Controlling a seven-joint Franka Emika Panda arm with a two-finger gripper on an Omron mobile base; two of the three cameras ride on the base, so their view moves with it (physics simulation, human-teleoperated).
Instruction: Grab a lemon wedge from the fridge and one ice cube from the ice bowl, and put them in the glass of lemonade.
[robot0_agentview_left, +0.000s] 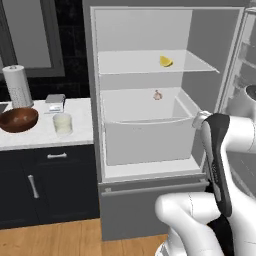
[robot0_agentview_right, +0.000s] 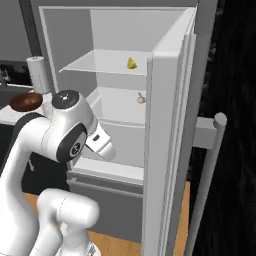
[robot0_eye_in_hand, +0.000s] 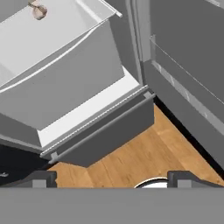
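Observation:
The fridge (robot0_agentview_left: 142, 202) stands open. On its upper white shelf lies the tiny yellow lemon wedge (robot0_agentview_left: 165, 61), also seen from the right (robot0_agentview_right: 131, 63). The reddish-brown ice bowl (robot0_agentview_left: 18, 120) and the glass of lemonade (robot0_agentview_left: 62, 123) stand on the white counter left of the fridge. My gripper (robot0_eye_in_hand: 112, 180) is open, fingertips wide apart with nothing between them. It hangs low in front of the fridge's drawer (robot0_eye_in_hand: 65, 83), well below the wedge's shelf, looking down at the fridge's base and the wooden floor.
A small tan bulb (robot0_agentview_left: 158, 95) lies on the lower shelf above the drawer. The fridge door (robot0_agentview_right: 170, 130) swings open on the right with its long bar handle (robot0_agentview_right: 207, 170). A paper-towel roll (robot0_agentview_left: 18, 86) and a small grey box (robot0_agentview_left: 55, 102) stand on the counter (robot0_agentview_left: 40, 140).

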